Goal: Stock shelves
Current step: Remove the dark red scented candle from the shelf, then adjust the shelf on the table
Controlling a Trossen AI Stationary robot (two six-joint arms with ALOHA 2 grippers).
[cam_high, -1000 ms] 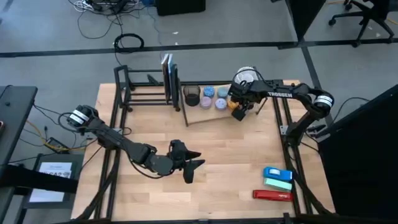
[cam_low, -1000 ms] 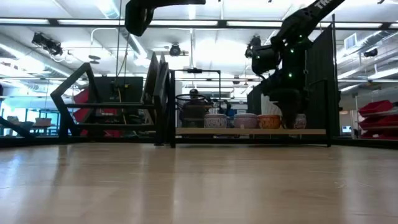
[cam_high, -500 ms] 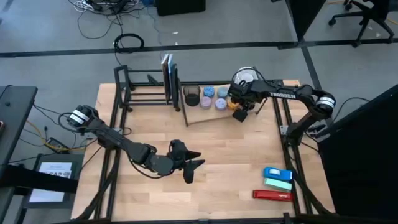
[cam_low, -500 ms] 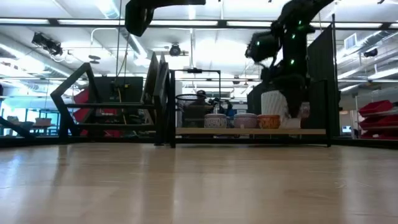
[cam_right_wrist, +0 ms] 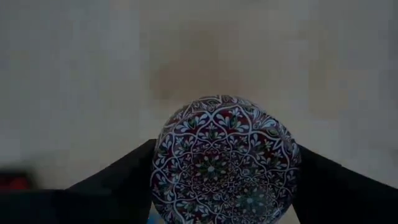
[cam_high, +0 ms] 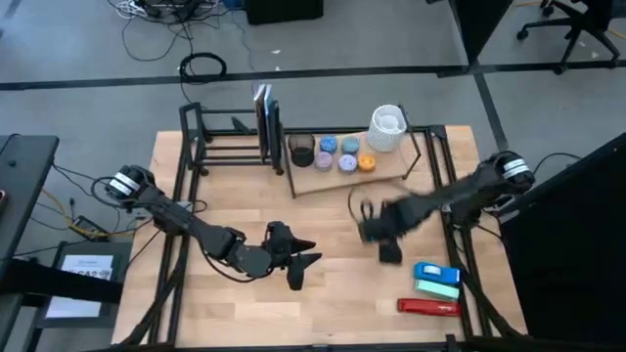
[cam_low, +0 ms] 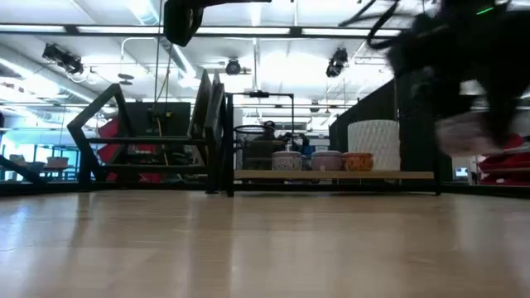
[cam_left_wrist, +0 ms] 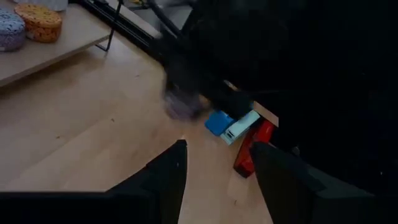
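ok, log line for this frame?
right tool: shut on patterned tin, clear of shelves | left tool: open, waiting

A blue box (cam_high: 435,271), a pale teal box (cam_high: 438,288) and a red box (cam_high: 427,307) are laid side by side near the wooden tabletop's (cam_high: 333,313) right front corner.

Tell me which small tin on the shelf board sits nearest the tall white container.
The orange tin, at the row's right end beside the white container; the paler tins sit further left. The right gripper holds a separate patterned tin.
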